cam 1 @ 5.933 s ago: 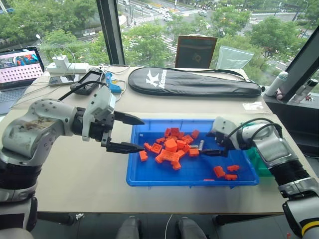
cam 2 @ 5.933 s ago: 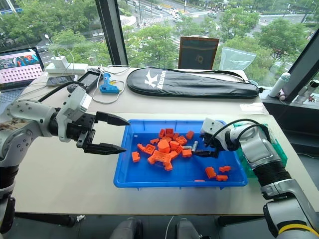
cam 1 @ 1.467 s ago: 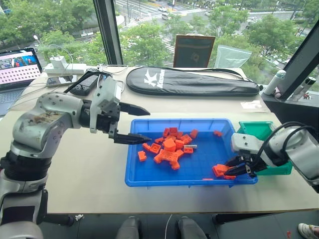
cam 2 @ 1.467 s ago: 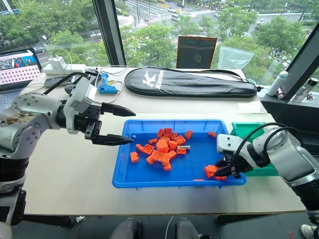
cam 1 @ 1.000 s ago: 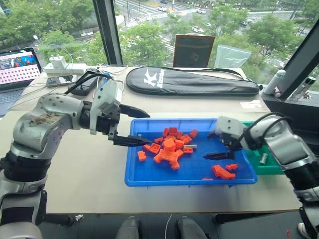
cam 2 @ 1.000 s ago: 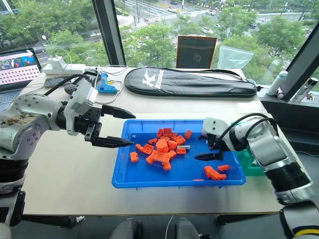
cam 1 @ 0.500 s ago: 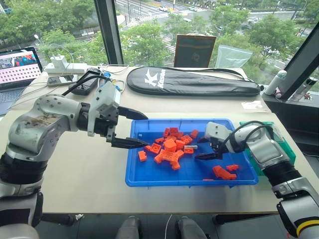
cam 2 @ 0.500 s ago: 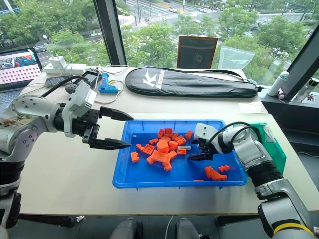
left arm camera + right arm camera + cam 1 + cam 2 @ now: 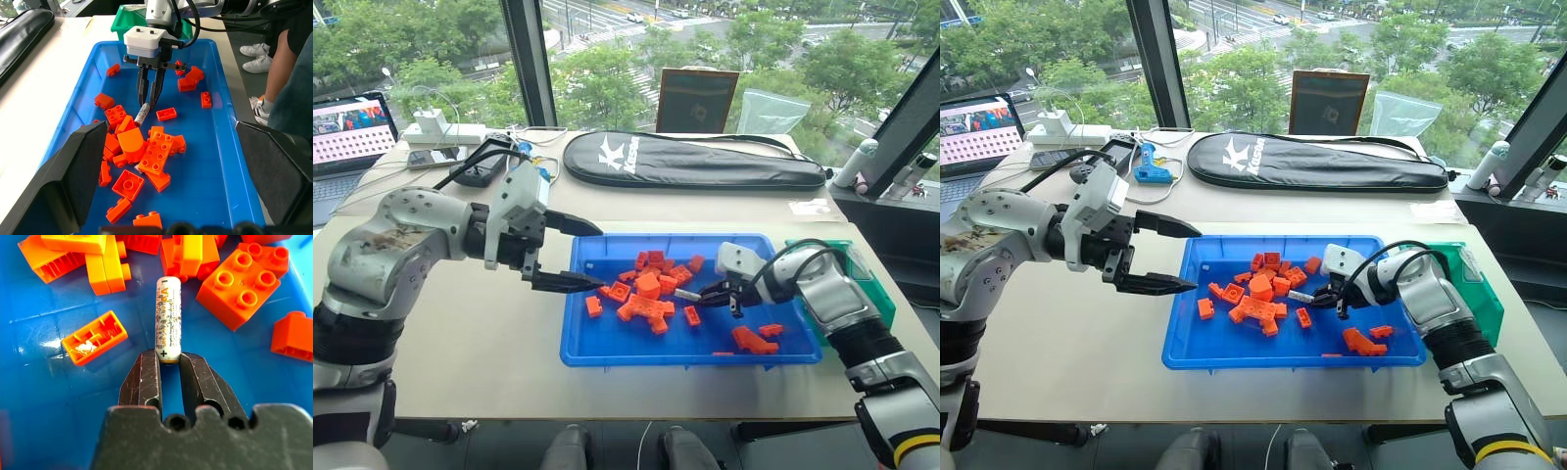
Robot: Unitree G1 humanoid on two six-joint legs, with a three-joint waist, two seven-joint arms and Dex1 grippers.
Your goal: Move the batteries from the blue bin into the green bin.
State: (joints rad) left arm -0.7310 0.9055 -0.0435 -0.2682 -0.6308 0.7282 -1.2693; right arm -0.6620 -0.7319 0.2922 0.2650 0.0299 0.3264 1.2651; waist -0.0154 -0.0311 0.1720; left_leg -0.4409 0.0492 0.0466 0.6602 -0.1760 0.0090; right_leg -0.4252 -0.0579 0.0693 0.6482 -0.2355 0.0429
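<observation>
A silvery battery [image 9: 167, 318] lies on the floor of the blue bin [image 9: 685, 358], just right of a heap of orange bricks [image 9: 646, 290]. My right gripper [image 9: 167, 363] is shut on the battery's near end, low inside the bin; the same grip shows in the head views [image 9: 705, 292] and in the left wrist view [image 9: 150, 95]. The green bin [image 9: 869, 286] stands against the blue bin's right end, behind my right forearm. My left gripper [image 9: 599, 258] hangs open with nothing in it above the blue bin's left rim.
Loose orange bricks [image 9: 751, 339] lie in the blue bin's right part. A black racket case [image 9: 690, 162], a framed board [image 9: 697, 100], a laptop [image 9: 350, 132] and a blue tool [image 9: 1151, 172] sit at the table's back. A person's legs [image 9: 288, 73] are beside the table.
My right gripper, open over the bin floor half a second ago, has sunk a little and shut on the battery's end. A small brick beside it has shifted. The left arm has kept still.
</observation>
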